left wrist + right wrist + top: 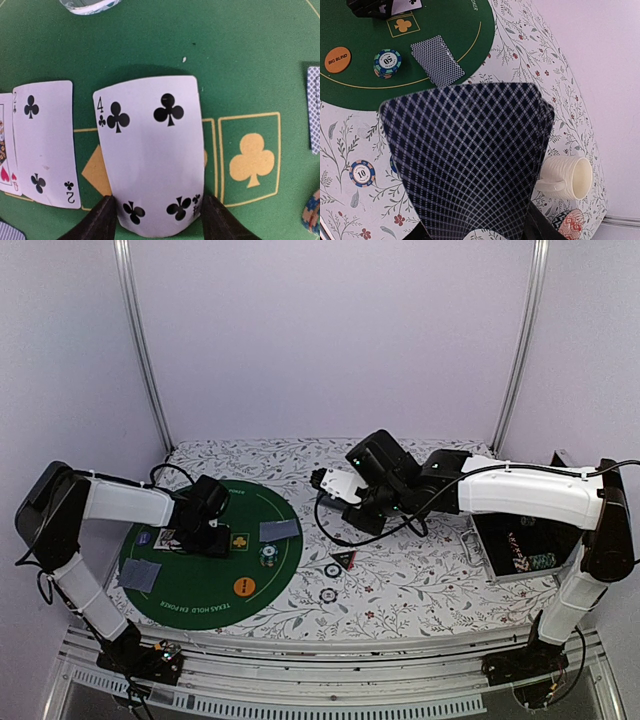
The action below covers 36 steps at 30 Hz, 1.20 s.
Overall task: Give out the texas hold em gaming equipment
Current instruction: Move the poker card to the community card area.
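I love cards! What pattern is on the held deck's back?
The deck has a blue-white diamond lattice; best in right wrist view.

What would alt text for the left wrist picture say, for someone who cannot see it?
A face-up four of clubs sits between the left gripper's two dark fingers, over a green mat. A two of clubs lies to its left, and a gold club symbol is printed on the mat to its right.

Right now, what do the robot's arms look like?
The left arm and right arm have smooth white tube-shaped shells joined by chunky black joints. Thin black cables loop beside the right wrist. The pointed fingers are black.
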Available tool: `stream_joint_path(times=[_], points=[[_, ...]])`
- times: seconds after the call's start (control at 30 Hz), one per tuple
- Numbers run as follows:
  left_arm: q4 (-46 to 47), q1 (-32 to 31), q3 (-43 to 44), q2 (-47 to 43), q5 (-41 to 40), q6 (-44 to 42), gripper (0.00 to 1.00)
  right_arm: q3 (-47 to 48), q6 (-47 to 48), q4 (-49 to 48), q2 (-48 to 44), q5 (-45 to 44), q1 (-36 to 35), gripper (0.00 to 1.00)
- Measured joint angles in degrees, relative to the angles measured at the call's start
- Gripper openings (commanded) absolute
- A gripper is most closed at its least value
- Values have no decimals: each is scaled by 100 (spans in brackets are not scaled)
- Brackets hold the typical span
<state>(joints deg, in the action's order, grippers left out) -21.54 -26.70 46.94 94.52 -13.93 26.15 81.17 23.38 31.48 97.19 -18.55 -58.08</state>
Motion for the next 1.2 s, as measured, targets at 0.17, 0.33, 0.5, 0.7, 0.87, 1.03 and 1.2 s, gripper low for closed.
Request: stream_joint_path(times=[0.17, 0.33, 0.5, 0.7, 0.87, 1.03, 1.2], points=[[-52, 0, 17, -4, -46, 11, 65, 2, 0, -2, 0, 0, 0, 45], [-105, 0, 33, -9, -90, 31, 66, 0, 0, 0, 0, 2, 0, 45], [-127, 0, 33, -15, -111, 55, 66, 0, 0, 0, 0, 2, 0, 45], [-181, 0, 33, -33, -164, 109, 66, 2, 0, 2, 0, 2, 0, 45], [-219, 0, 35, -44, -208, 149, 66, 0, 0, 4, 0, 2, 0, 45], [-339, 0, 35, -76, -334, 151, 67, 2, 0, 4, 0, 4, 0, 45], [-426, 2, 35, -87, -463, 149, 68, 2, 0, 7, 0, 4, 0, 45]])
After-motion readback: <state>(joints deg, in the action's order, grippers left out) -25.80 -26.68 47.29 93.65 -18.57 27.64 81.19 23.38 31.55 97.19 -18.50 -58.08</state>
